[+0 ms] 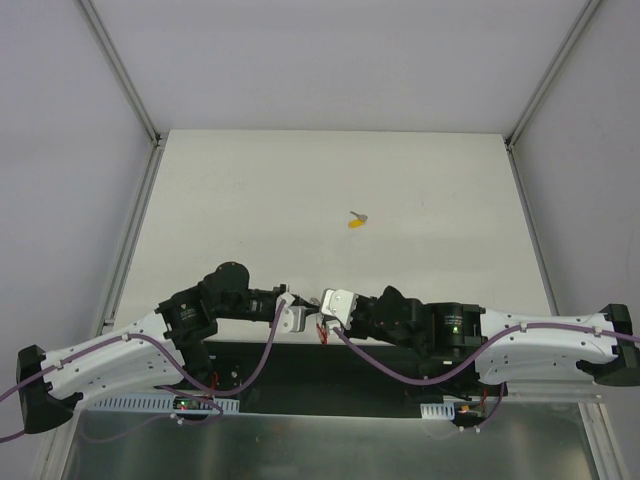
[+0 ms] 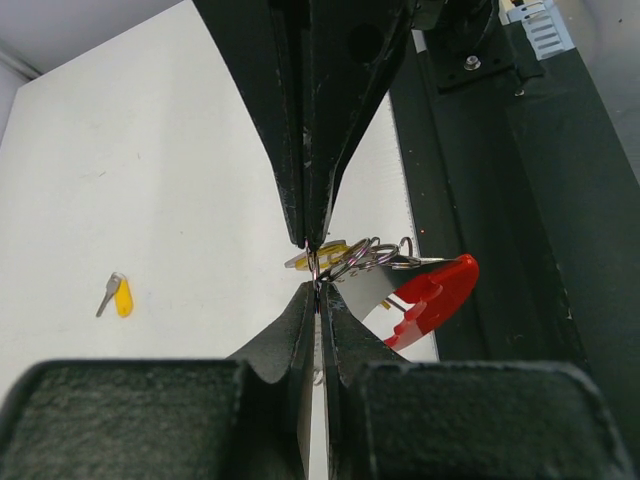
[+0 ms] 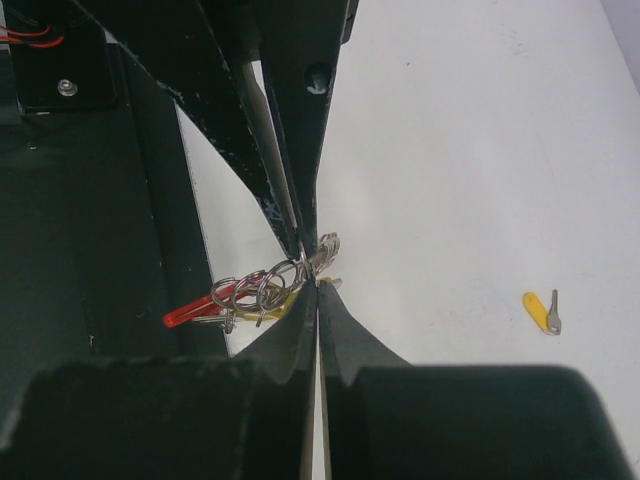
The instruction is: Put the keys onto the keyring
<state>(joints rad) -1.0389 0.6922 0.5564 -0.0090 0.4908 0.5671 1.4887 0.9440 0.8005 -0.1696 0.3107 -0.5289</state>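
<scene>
Scene: your two arms meet tip to tip at the near edge of the white counter [image 1: 300, 180], with a small bunch held between them.
Left fingers [image 2: 316, 240]: pressed together, pinching the thin wire of the small metal ring [image 2: 365, 256] on the keyring.
Right fingers [image 3: 305, 240]: also pressed together, nipping the same bunch of rings from the opposite side.
Keyring [image 3: 262, 285]: held off the surface between both pairs of fingers. Its red loop [image 2: 440, 295] hangs toward the arm bases, over the dark strip at the counter's edge.
Key at the ring: a yellow head [image 2: 322, 254] shows right behind the metal ring, touching it. You cannot tell from any view whether its blade is threaded on or only lying against the wire.
Loose key [image 1: 356, 220]: one silver key with a yellow piece beside it lies flat on the counter, well apart from the fingers, farther out toward the middle.
Done so far: the keyring is picked up and steadied by both arms, and at least one key is at the ring.
Left to do: the loose key is not yet on. Judging by this, you are partway through, with a pickup and a threading ahead.
Other keys: none in sight beyond these two.
</scene>
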